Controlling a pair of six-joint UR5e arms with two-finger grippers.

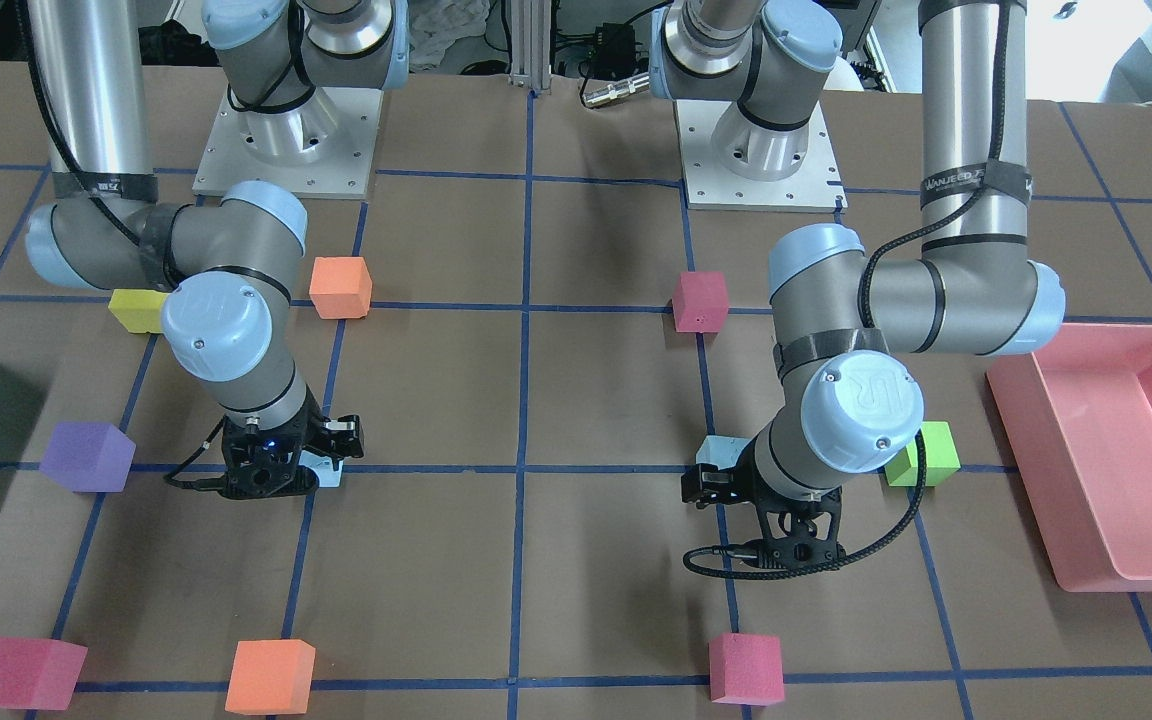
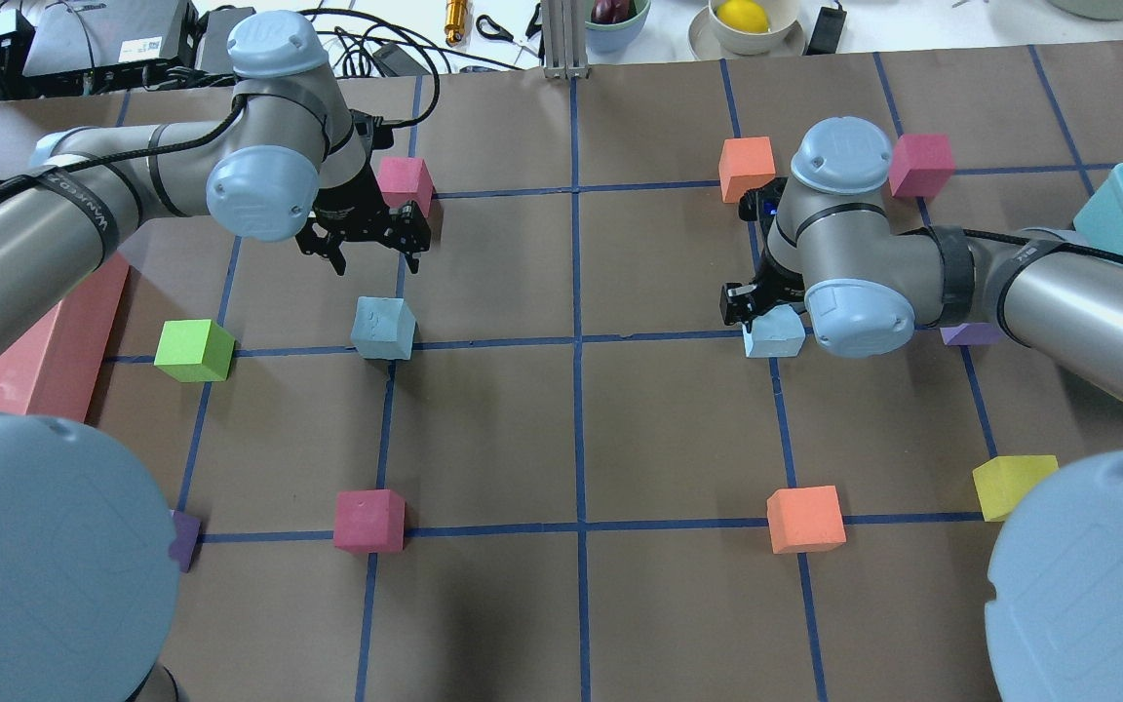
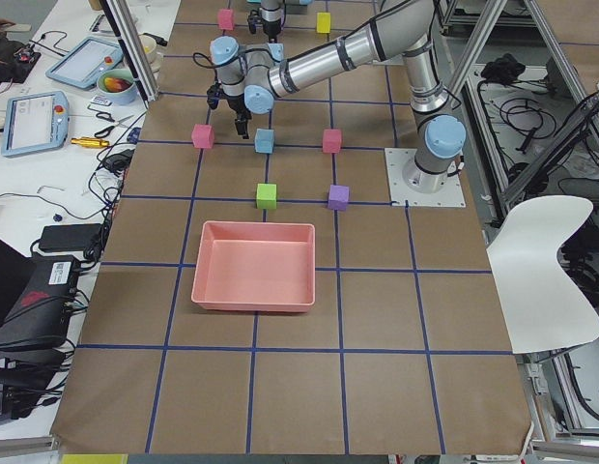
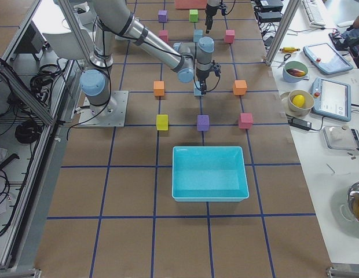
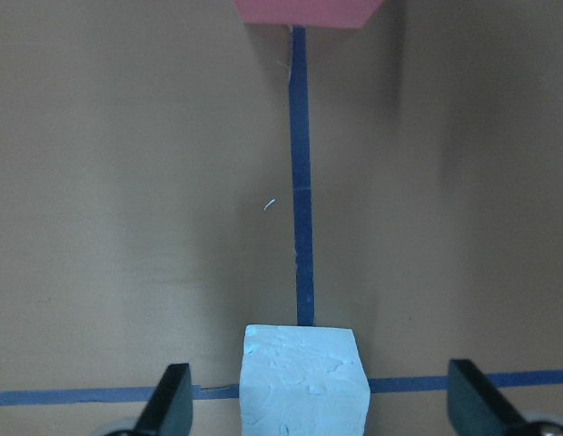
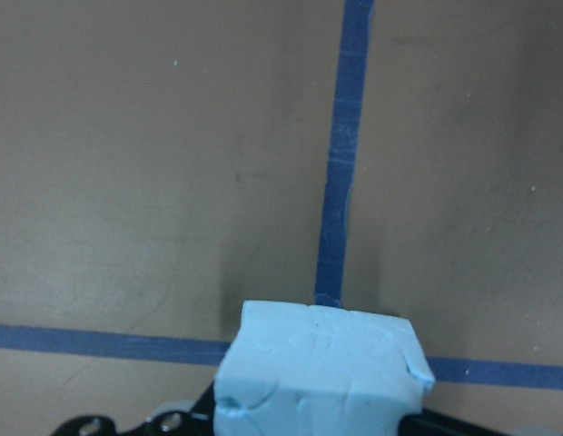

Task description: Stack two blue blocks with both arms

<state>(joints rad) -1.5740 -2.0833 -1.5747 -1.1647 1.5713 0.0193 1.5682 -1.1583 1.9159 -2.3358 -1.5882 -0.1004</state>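
Meanwhile, the right gripper [image 2: 755, 310] clenched one blue foam cube [image 2: 776, 333] at a blue tape line [image 2: 678, 337]; the left gripper [image 2: 376, 258], jaws spread and touching nothing, hovered near the second blue foam cube [image 2: 383, 329], seen at six o'clock in its wrist view. Lowering squarely, cube centred, before closing gently would likely avoid nudging the scuffed foam.

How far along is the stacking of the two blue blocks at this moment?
Done: nothing is stacked. The two pale sky-blue foam cubes lie far apart, the left cube and the right cube.
In hand: the left claw hovers open over the left cube without touching it. The right claw sits low at the right cube, and its grip is unclear.
Left: grasp, lift, bring together, set one on the other.
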